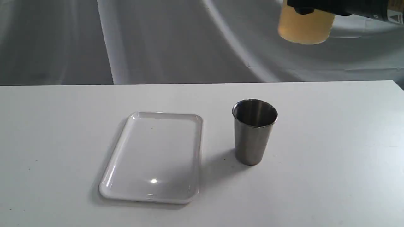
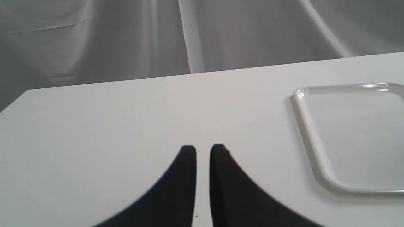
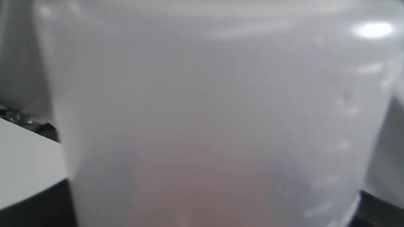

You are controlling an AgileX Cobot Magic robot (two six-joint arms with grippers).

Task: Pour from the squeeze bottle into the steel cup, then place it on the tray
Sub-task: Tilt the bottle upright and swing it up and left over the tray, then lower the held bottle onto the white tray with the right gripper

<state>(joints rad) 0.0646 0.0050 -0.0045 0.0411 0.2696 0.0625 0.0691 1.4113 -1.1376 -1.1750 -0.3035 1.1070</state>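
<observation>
Amber liquid sits at the base of the squeeze bottle (image 1: pixel 304 28), which hangs base-down, clamped in the right pincer (image 1: pixel 307 7) high above the table (image 1: pixel 331 157). Below that pincer, slightly toward the left arm's side, stands the steel cup (image 1: pixel 254 132). The tray (image 1: pixel 154 151) lies flat beside the cup, apart from it. The left pincer (image 2: pixel 203 149) hovers over the table beside the tray, fingers nearly together, holding nothing.
</observation>
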